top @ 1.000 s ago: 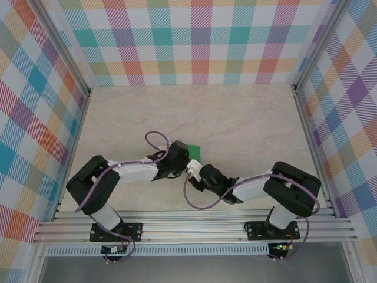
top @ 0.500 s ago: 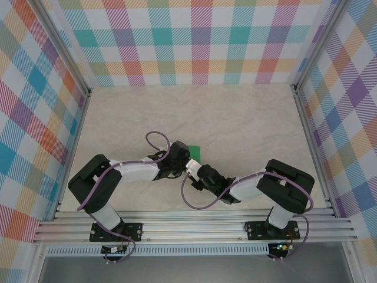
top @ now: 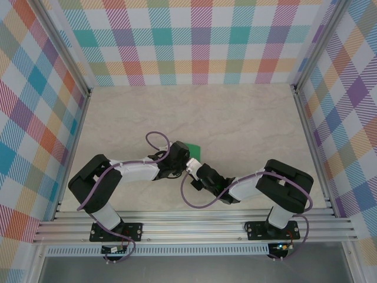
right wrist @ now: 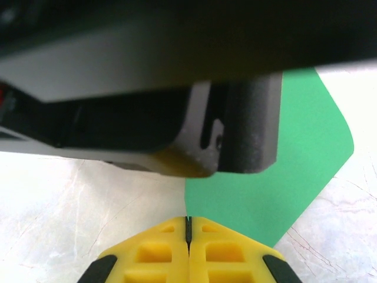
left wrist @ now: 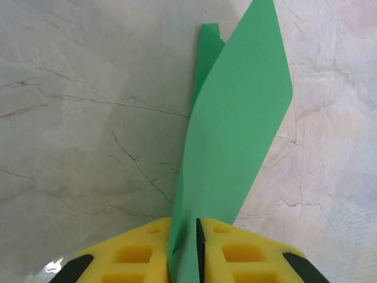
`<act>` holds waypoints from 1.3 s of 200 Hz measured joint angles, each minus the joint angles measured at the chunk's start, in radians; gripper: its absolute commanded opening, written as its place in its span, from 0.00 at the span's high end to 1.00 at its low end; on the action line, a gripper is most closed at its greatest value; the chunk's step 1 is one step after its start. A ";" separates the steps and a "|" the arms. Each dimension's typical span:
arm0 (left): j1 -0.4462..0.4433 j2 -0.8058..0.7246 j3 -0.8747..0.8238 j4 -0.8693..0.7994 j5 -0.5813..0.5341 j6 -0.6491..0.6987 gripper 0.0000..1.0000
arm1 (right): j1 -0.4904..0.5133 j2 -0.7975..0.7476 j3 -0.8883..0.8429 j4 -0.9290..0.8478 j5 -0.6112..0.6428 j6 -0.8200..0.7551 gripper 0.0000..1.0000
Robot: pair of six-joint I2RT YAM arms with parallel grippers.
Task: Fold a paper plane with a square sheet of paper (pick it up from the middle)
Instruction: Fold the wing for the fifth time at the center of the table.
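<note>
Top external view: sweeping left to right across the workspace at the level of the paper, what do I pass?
Left plaid wall → left arm → green paper → right arm → right plaid wall.

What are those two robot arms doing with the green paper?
They are working on a green paper sheet over the table. The left gripper pinches the paper, which rises from it bent along a fold. The right gripper, fingers closed, sits right at the paper's edge; whether it grips it is unclear. No plane shape yet.
</note>
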 measured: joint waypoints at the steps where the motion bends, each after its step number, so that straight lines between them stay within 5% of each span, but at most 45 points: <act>1: 0.000 0.000 0.000 0.000 -0.001 0.000 0.75 | 0.000 0.000 0.000 0.000 -0.001 0.002 1.00; 16: 0.000 -0.006 0.000 -0.009 -0.010 0.010 0.58 | -0.008 0.000 0.000 0.002 -0.015 0.026 1.00; 50: 0.001 -0.050 -0.002 -0.050 -0.041 0.024 0.39 | -0.064 -0.031 -0.002 0.007 -0.118 0.091 1.00; 96: 0.044 -0.101 -0.012 -0.006 0.000 0.055 0.27 | -0.123 -0.049 -0.030 -0.002 -0.245 0.142 1.00; 189: 0.115 0.003 0.029 0.001 0.158 0.094 0.29 | -0.129 -0.049 -0.040 -0.005 -0.282 0.145 1.00; 260: 0.128 0.138 0.137 -0.028 0.235 0.157 0.66 | -0.129 -0.089 -0.061 -0.012 -0.257 0.145 0.98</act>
